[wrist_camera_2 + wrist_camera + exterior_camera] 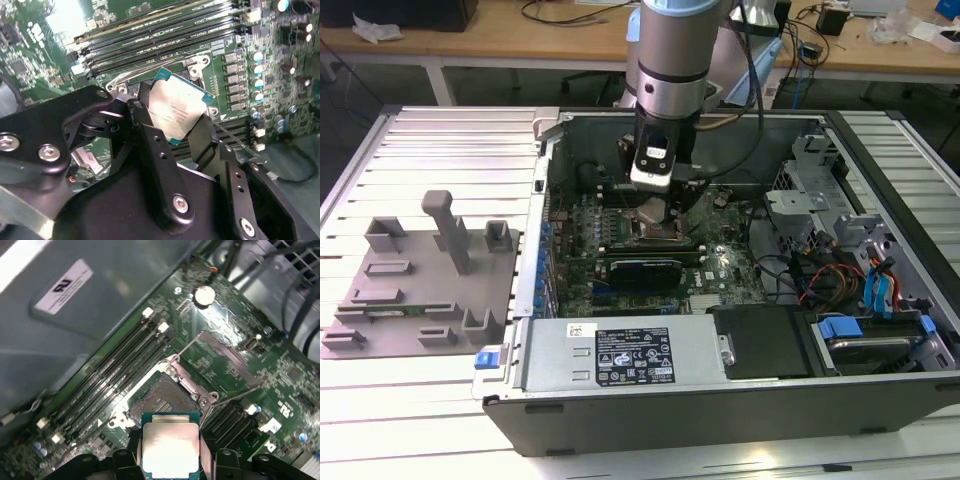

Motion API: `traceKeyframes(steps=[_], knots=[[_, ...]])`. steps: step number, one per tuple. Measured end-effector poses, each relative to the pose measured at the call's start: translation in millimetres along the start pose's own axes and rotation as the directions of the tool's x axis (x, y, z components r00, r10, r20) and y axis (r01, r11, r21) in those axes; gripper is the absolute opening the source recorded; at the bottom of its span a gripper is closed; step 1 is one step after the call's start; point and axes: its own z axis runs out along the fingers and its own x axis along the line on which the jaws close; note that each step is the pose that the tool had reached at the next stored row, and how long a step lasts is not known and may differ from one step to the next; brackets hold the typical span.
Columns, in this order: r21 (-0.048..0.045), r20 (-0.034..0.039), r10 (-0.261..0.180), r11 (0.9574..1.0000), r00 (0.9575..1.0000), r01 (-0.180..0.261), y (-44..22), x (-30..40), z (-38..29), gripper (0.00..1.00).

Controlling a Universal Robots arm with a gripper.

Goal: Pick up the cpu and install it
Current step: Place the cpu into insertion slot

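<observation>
Your gripper point(660, 208) is gripping the cpu point(176, 107) by two opposite edges, the black fingers point(145, 125) closed narrowly on the chip, with its pale metal top facing the camera in both wrist views point(170, 450). You are holding it just above the socket point(161, 402) of the motherboard point(260, 370), not seated in it: in the first wrist view the socket's dark contact field is lying open and uncovered beyond the chip's edge. The socket's thin wire levers point(189, 346) are standing raised from its corners. Rows of long memory slots point(107, 377) are running along either side of the socket. In the exterior view, the arm is reaching straight down into the open computer case point(720, 410) over the socket point(655, 230), and a grey fixture tray point(420, 270) is sitting well apart from the socket, outside the case on the exterior view's left.
</observation>
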Motion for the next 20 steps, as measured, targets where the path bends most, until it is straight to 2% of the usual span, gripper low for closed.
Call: traceKeyframes(steps=[2,4,7,9,10,13,15,16,18,20], knots=[[-0.0002,0.0005,0.048,0.9988,0.9988,-0.048,0.0,0.0,0.4,0.55],[-0.0004,0.0009,0.093,0.9957,0.9957,-0.093,0.0,0.0,0.9,0.55],[-0.0008,0.0016,0.163,0.9867,0.9867,-0.163,0.0,0.0,1.5,0.55],[-0.0011,0.002,0.204,0.979,0.979,-0.204,0.0,0.0,1.9,0.55],[-0.0013,0.0022,0.232,0.9728,0.9728,-0.232,0.0,0.0,2.2,0.55],[-0.0017,0.0027,0.284,0.9589,0.9589,-0.284,0.0,0.0,2.7,0.55],[-0.0018,0.003,0.317,0.9483,0.9483,-0.317,0.0,0.0,3.0,0.55],[-0.0021,0.0032,0.338,0.9412,0.9412,-0.338,0.0,0.0,3.2,0.55],[-0.0025,0.0037,0.395,0.9188,0.9188,-0.395,0.0,0.0,3.8,0.55],[-0.003,0.0041,0.448,0.8939,0.8939,-0.448,0.0,0.0,4.4,0.55]])
